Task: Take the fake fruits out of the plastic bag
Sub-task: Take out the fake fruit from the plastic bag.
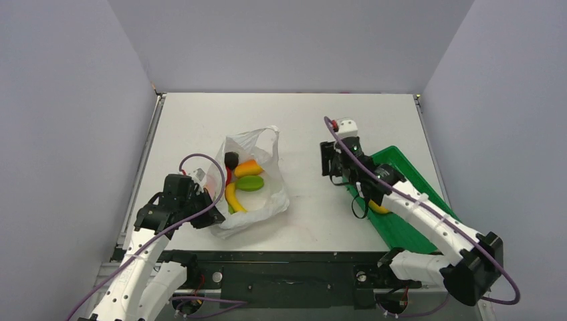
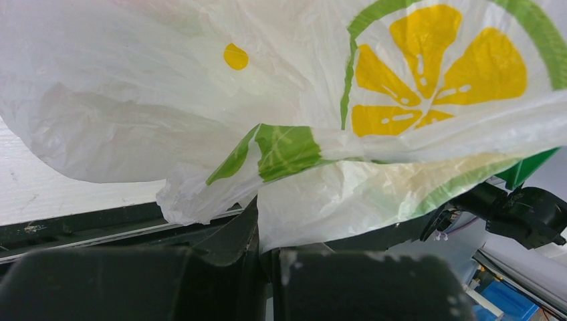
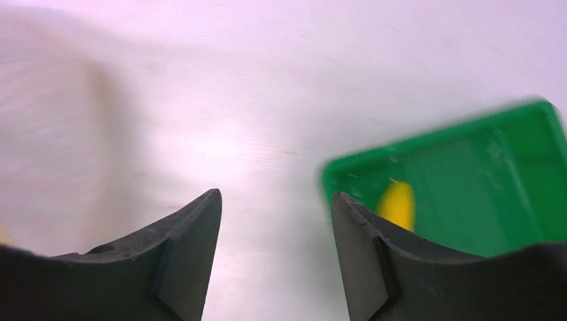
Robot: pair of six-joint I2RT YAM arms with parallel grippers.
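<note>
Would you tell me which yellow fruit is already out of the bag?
The yellow fruit in the green tray, under the right arm; the banana lies inside the plastic bag.

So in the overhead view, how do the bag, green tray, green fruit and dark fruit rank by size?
Largest: plastic bag and green tray, similar; the right arm hides part of the tray, so unranked.
Then green fruit.
Smallest: dark fruit.
</note>
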